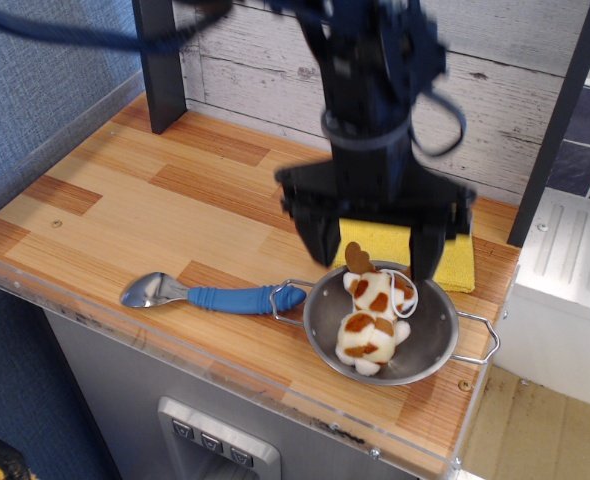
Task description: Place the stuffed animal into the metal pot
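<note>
The stuffed animal (372, 316), white with orange-brown patches and a brown ear, lies inside the metal pot (433, 335) at the front right of the wooden table. The pot is shiny and round, with wire loop handles at its left and right. My gripper (373, 242) hangs open and empty above the pot's back rim. Its two black fingers stand wide apart, one on each side of the toy's head, clear of the toy.
A metal spoon with a blue handle (215, 296) lies left of the pot, its handle tip by the pot's left loop. A yellow cloth (453, 258) lies behind the pot. A dark post (159, 62) stands at the back left. The table's front edge runs just below the pot.
</note>
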Tool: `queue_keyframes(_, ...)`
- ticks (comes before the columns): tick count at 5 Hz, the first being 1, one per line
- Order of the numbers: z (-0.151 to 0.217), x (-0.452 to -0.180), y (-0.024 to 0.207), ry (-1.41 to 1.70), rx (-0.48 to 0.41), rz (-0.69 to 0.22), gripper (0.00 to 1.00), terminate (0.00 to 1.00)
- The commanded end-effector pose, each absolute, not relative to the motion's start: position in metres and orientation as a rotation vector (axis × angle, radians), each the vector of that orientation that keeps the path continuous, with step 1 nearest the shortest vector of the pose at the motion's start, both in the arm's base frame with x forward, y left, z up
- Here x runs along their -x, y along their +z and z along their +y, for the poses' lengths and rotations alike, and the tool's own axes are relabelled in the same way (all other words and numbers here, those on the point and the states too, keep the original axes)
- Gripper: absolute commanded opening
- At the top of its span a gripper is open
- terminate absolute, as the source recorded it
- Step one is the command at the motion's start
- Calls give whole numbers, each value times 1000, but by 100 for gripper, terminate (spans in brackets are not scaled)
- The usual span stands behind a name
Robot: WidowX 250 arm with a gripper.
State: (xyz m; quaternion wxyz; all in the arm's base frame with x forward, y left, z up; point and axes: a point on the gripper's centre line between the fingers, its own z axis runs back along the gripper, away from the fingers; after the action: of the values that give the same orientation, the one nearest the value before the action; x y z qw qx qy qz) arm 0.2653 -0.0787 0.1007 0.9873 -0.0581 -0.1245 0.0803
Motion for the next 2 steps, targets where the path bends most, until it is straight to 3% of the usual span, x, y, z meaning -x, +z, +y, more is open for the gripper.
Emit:
queue_keyframes(1,-64,-247,160,187,123,-369,100,0)
queue_keyframes(2,-60,-240,178,213,132,-436,100,0)
